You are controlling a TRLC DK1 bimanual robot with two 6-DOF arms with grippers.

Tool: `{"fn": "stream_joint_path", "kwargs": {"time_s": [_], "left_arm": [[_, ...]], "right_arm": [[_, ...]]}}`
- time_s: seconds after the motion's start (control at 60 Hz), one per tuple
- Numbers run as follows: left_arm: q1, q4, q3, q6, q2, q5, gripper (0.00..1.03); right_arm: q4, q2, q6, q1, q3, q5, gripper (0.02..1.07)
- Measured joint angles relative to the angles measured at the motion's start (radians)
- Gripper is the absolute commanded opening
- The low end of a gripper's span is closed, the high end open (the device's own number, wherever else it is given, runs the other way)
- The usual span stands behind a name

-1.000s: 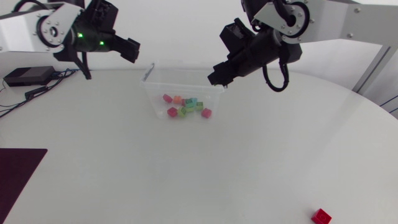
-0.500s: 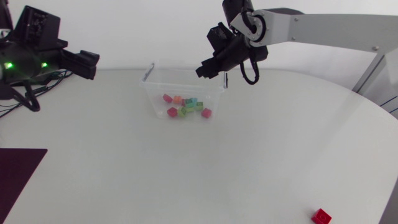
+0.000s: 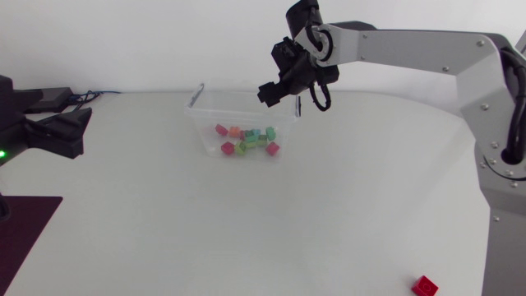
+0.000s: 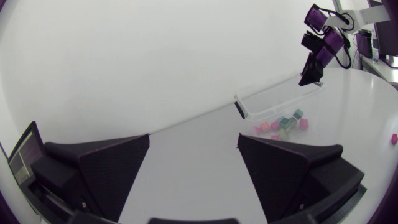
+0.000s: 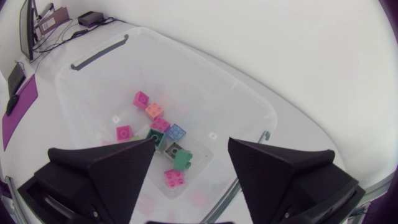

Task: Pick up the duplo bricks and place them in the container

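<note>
The right gripper (image 5: 189,149) hangs with its wedge fingers spread and nothing between them. Below it is the inside of the clear plastic container (image 5: 205,65). From above, it (image 3: 271,92) hovers over the container's far right rim (image 3: 201,92), close enough that a low sideways swing could catch the wall. The box looks light, so a knock might slide or tip it and spill what is already collected.

Inside lies a loose cluster of duplo bricks (image 3: 246,140), among them a pink brick (image 5: 141,99), an orange brick (image 5: 154,111), a blue brick (image 5: 176,132) and a green brick (image 5: 182,160).

One red brick (image 3: 424,285) remains on the table, well apart from the container and near the table's front right edge. That is where I judge the main risk to be. A brick so near the edge can be nudged off by a finger that lands beside it rather than around it (the studs give only a small grip).

The left gripper (image 4: 194,140) is also spread and empty. It sits far out at the table's left side (image 3: 78,123), badly placed to help.
</note>
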State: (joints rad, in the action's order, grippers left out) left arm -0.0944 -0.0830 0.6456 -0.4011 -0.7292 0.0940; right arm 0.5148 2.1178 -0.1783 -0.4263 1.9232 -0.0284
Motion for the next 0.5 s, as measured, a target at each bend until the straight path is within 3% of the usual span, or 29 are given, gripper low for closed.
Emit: {"fn": "stream_joint_path", "kwargs": {"time_s": [0.183,0.5], "left_arm": [[-0.028,-0.026,-0.080,0.001,0.150,0.040,0.99],[-0.041,-0.093,-0.216,0.000,0.375,0.049,0.99]], "right_arm": [[-0.045,-0.163,0.018,0.003,-0.188,0.000,1.02],[-0.070,-0.665,0.074,0.009,-0.671,-0.002,1.02]]}}
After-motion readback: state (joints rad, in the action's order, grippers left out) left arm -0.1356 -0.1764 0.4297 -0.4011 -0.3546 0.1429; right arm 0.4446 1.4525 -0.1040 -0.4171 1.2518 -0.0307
